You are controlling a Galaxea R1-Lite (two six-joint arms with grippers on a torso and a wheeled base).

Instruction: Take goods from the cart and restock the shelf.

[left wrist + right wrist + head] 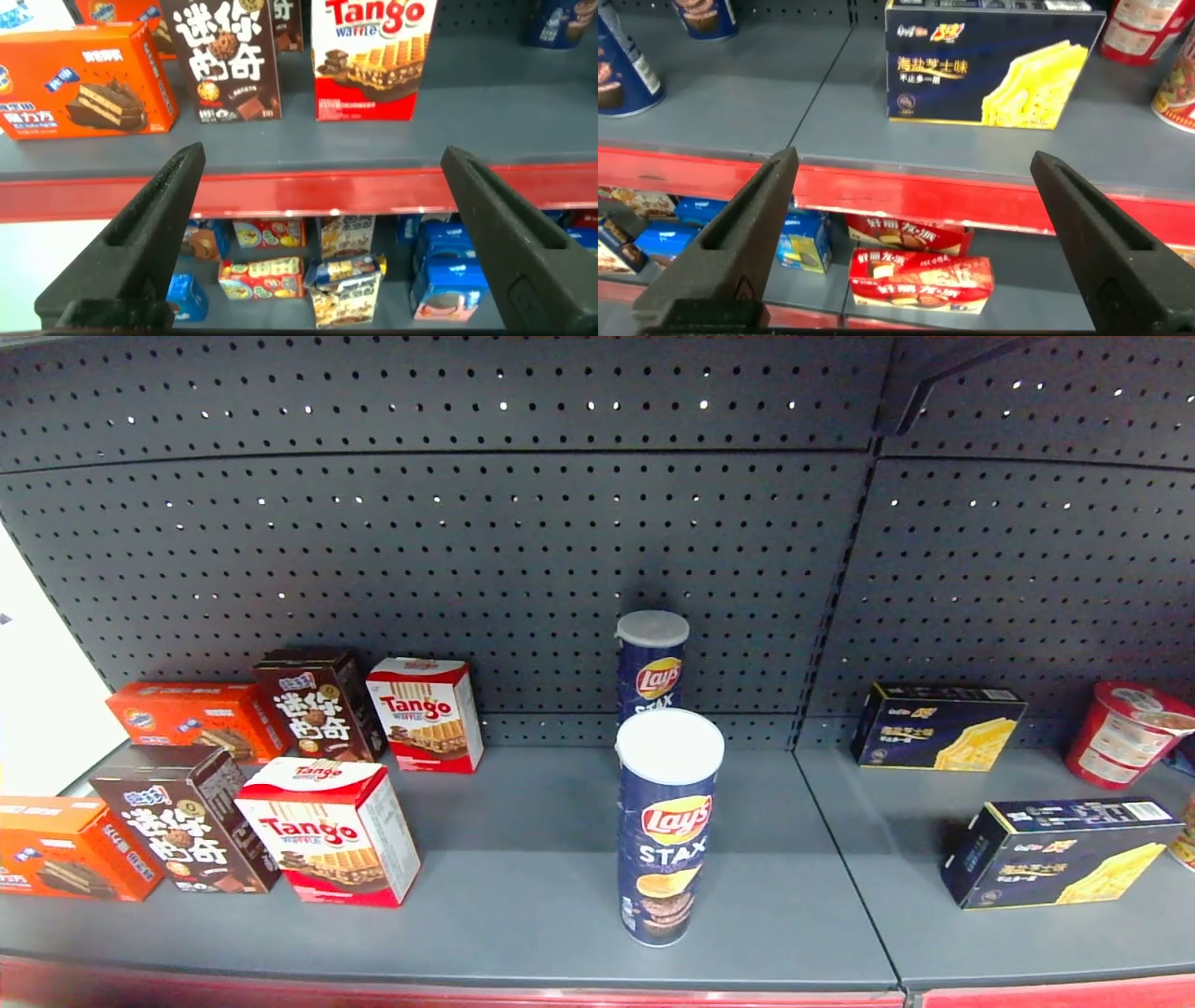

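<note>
A grey shelf [523,859] with a pegboard back spans the head view, its front edged by a red lip. On its left side stand orange, brown and red-and-white boxes in two rows. The nearest wafer box [331,831] is upright and angled. To the right lie two navy boxes, the front one [1055,854] on its long side, and a red cup [1125,733] stands at the back. In the middle a front can [667,821] stands upright, with a rear can [652,663] directly behind it, apart.

The left gripper [322,156] faces the lip below the left boxes, spread wide and empty. The right gripper [915,159] faces the lip below the front navy box, equally wide and empty.

These goods are probably light. The cans look stiff, smooth and likely slippery, so they are best held around mid-tube with modest squeeze. The boxes are thin card that dents easily and are best pinched across the narrow sides.
</note>
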